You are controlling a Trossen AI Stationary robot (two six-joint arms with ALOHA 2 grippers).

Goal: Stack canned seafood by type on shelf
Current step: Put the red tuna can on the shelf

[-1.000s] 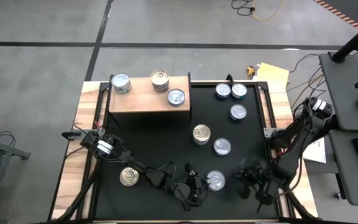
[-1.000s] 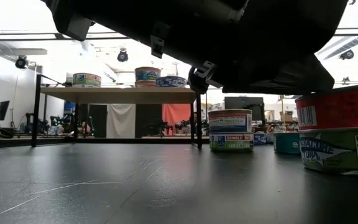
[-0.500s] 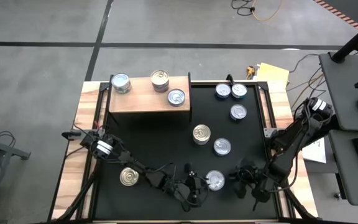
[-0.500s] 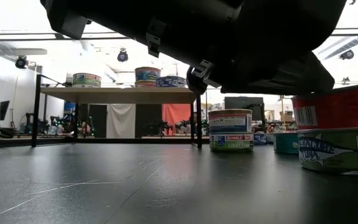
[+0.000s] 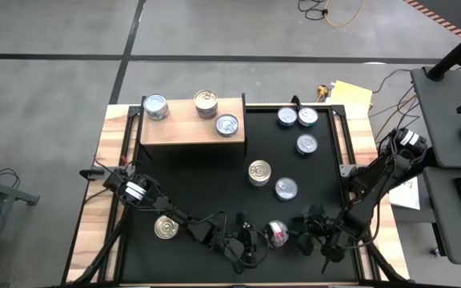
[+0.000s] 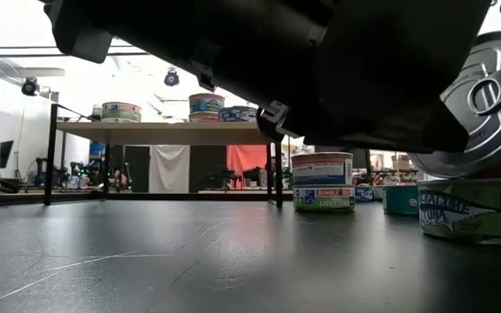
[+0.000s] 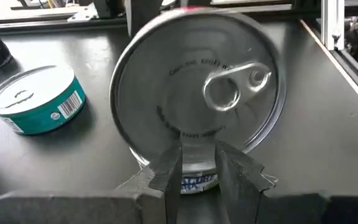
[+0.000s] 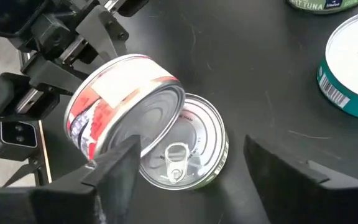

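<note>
A red-and-white labelled can (image 8: 120, 93) stands tipped on edge on a green-labelled can (image 8: 194, 158) near the table's front edge (image 5: 277, 234). Its pull-tab top (image 7: 197, 93) faces my left gripper (image 7: 199, 169). That gripper's fingers, a narrow gap apart with nothing between them, stand level at the tipped can's lower rim. My right gripper (image 8: 190, 146) is open at the cans' right side (image 5: 301, 234). The wooden shelf (image 5: 186, 132) at the far left carries four cans (image 5: 226, 125). My left gripper has its fingertips (image 7: 169, 171) right at the tipped can's lower rim; I cannot tell whether they touch it. My right gripper has one finger (image 8: 120, 171) against the raised bottom rim (image 8: 146, 138) of the red can, coming from the table's right and slanting down. The can leans up off that finger, its opposite edge on the lower can's top. The other finger (image 8: 284, 171) stands off from both cans.
Loose cans lie on the black mat: a gold-topped one (image 5: 258, 172), silver ones (image 5: 286, 189) (image 5: 306, 144), two at the far right (image 5: 297, 118), and a gold one (image 5: 166, 227) at the front left. There is free mat in front of the shelf.
My right gripper has moved a little toward the table's left, in at the stacked cans, and has opened. The red can, which lay level on the green-labelled can, has tipped up: its right edge has risen, its left edge has stayed on the lower can.
</note>
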